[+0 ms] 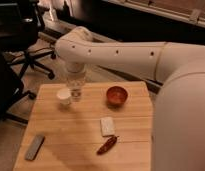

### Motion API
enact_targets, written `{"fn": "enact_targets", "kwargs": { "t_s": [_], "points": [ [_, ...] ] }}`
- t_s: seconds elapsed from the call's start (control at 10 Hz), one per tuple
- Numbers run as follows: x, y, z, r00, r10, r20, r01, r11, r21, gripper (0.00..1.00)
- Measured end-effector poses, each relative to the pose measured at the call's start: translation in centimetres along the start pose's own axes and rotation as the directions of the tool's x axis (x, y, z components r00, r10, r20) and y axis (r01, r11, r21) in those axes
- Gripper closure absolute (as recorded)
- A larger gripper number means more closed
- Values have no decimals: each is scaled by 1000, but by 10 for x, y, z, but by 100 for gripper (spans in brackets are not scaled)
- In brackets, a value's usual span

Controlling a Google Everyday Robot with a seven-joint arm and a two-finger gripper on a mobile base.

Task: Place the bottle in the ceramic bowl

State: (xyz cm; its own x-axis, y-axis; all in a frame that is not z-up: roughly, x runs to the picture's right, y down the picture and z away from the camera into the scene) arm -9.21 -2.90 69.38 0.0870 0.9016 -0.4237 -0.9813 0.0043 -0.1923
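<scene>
Nearest, along the right edge: the arm's bulky white segment (183, 115), by which that side of the counter (71, 132) is hidden. At the front left corner of the wooden counter a flat dark grey slab (34, 147) is noted, possibly a remote. Toward the front middle a red chili pepper (107, 145) is seen, with a small white rectangular pad (107, 126) just behind it.

Middle row, from the view's left: small white cup (64, 96), the gripper (76, 87), the ceramic bowl (116, 95). The gripper is seen pointing down just beside the cup and apart from the bowl, which is empty. The end effector (75, 70) is up over the table, with no bottle made out under it. Whether it is clamped on the bottle or apart cannot be told.

Step judged: transfer, not yet completed. For the next move a firm hold is needed, then a sideways carry with the base lifted clear of the bowl's rim, then a lowering and release.

Writing: a pale band is made out on the gripper, but nothing can be read. No brand is found elsewhere.

Farthest: an office chair (23, 30) on the floor beyond the left corner.
</scene>
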Motion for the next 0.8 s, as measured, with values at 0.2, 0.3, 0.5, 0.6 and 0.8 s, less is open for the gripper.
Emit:
{"fn": "enact_targets", "kwargs": {
  "t_s": [0.2,0.3,0.5,0.6,0.8],
  "points": [
    [6,-41,1,997,77,0,-77,997,29,100],
    [9,-61,1,994,112,2,-112,992,51,100],
    [11,-82,2,988,152,5,-152,985,86,100],
    [13,-93,2,984,180,6,-179,978,105,100],
    [15,-117,6,972,234,10,-233,963,132,100]
  ]
}}
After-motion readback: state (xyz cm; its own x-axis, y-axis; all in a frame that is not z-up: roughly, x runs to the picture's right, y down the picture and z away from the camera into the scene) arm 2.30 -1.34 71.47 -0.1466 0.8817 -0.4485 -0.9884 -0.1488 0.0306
